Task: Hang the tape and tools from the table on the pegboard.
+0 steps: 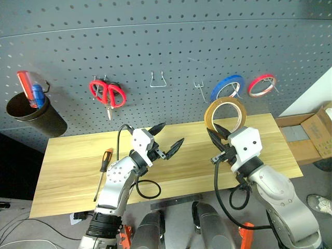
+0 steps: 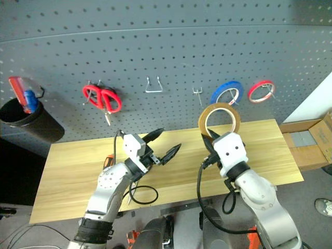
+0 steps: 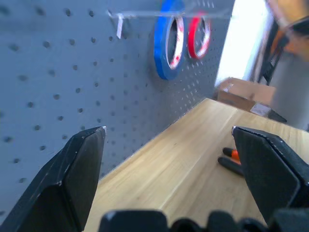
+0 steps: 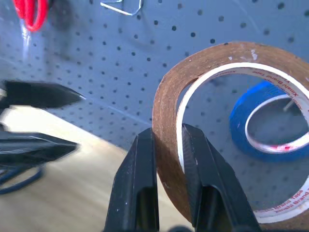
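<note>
1. Head views: three tape rings are counted. The tan tape (image 1: 225, 115) is raised on edge above the table (image 1: 67, 171) in front of the pegboard (image 1: 171, 41), its hole facing the camera, and is pinched at its lower rim by the right gripper (image 1: 220, 136). A blue ring (image 1: 227, 86) and a red ring (image 1: 261, 85) are hung on hooks just above it. One pair of red-handled scissors (image 1: 108, 94) is hung blades-down; one orange-handled screwdriver (image 1: 102, 172) is laid on the table, handle toward the board. Both arms are raised and angled toward each other. The left gripper (image 1: 167, 140) is held with its fingers spread, nothing between them.

2. Left wrist view: two black fingers (image 3: 72, 174) are seen wide apart, aimed along the board toward the blue and red rings. Orange-and-black handles (image 3: 231, 159) are seen on the table.

3. Right wrist view: the tan ring's band is clamped between two fingers (image 4: 137, 183), the blue ring seen through its hole.
</note>
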`<state>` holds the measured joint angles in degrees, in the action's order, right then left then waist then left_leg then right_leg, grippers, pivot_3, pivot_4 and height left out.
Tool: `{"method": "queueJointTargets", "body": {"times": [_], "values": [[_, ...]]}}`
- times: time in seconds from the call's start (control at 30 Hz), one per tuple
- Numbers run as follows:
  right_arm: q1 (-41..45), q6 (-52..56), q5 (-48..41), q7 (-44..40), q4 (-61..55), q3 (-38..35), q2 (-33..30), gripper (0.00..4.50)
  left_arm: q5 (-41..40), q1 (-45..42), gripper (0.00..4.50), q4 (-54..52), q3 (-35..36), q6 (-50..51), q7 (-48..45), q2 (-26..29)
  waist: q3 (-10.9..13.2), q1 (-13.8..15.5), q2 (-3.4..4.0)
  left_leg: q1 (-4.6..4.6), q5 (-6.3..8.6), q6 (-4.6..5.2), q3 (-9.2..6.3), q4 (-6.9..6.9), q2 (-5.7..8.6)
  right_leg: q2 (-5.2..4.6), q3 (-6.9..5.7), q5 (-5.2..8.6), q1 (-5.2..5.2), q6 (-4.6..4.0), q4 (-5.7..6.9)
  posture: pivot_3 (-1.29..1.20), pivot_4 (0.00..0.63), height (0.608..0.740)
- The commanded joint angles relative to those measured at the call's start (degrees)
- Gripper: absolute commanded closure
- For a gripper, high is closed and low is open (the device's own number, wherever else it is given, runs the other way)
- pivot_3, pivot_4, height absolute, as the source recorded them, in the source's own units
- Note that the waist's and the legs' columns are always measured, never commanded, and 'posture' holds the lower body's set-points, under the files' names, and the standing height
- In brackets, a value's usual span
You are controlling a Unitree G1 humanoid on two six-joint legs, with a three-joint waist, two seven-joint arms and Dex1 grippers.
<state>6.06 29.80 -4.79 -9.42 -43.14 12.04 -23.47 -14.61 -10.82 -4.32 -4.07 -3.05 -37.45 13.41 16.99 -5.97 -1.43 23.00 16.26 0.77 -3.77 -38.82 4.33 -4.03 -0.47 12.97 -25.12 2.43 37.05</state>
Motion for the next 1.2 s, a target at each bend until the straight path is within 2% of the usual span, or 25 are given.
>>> {"method": "queueJointTargets", "body": {"times": [0.03, 0.23, 0.7, 0.87, 1.1, 1.17, 1.2], "values": [[3.4, -6.9, 3.4, -1.0, 3.0, -0.2, 0.3, 4.36, -1.7, 2.3, 0.0, -6.5, 0.2, -0.5, -1.0, 1.2, -0.3, 0.5, -0.01, 0.0, 0.0, 0.0, 0.0, 0.0, 0.01, 0.0, 0.01, 0.0, -0.01, 0.0, 0.01, -0.21, 0.216, 0.74], [8.2, -12.7, 3.6, -4.1, 10.1, -0.7, 1.5, 4.36, -2.3, 6.0, 0.0, -11.3, 0.2, 2.0, 0.3, 2.7, -1.3, 1.2, 0.05, -0.01, 0.0, -0.01, 0.01, 0.01, -0.03, 0.05, 0.04, -0.04, -0.04, -0.07, 0.06, -0.17, 0.187, 0.74], [10.4, -23.6, 5.3, -9.5, 24.5, 0.8, 4.8, 4.36, -1.8, 7.4, 0.0, -15.5, 0.6, 4.7, 4.4, 2.9, -3.7, 2.7, 0.14, -0.12, -0.02, -0.02, 0.02, -0.03, -0.01, 0.08, 0.04, -0.13, 0.04, -0.18, 0.12, -0.09, 0.17, 0.74], [13.8, -28.1, 6.3, -11.1, 32.8, 1.2, 6.0, 4.36, -1.7, 7.6, 0.0, -16.4, 0.8, 5.6, 5.2, 3.1, -3.9, 3.1, 0.14, -0.15, -0.03, -0.03, 0.03, -0.08, 0.0, 0.08, 0.05, -0.17, 0.08, -0.23, 0.13, -0.07, 0.168, 0.74], [20.0, -28.9, 6.0, -9.8, 45.2, -0.4, 10.4, 4.36, -0.6, 7.4, 0.0, -16.2, 1.1, 5.8, 7.0, 3.2, -4.2, 3.5, 0.17, -0.18, -0.05, -0.07, 0.04, -0.09, 0.0, 0.1, 0.07, -0.19, 0.07, -0.27, 0.19, -0.06, 0.169, 0.74], [20.4, -28.6, 5.0, -10.2, 46.0, -1.3, 11.3, 3.62, -0.6, 7.6, 0.0, -16.3, 1.1, 5.7, 7.3, 3.3, -4.2, 3.8, 0.17, -0.17, -0.05, -0.07, 0.04, -0.09, 0.0, 0.1, 0.07, -0.19, 0.06, -0.27, 0.18, -0.06, 0.173, 0.74], [20.6, -28.7, 5.0, -10.4, 46.2, -1.4, 11.5, 3.4, -0.6, 7.7, 0.0, -16.4, 1.0, 5.7, 7.4, 3.3, -4.2, 4.0, 0.17, -0.17, -0.05, -0.07, 0.04, -0.09, 0.0, 0.1, 0.07, -0.19, 0.06, -0.27, 0.18, -0.06, 0.173, 0.74]]}}
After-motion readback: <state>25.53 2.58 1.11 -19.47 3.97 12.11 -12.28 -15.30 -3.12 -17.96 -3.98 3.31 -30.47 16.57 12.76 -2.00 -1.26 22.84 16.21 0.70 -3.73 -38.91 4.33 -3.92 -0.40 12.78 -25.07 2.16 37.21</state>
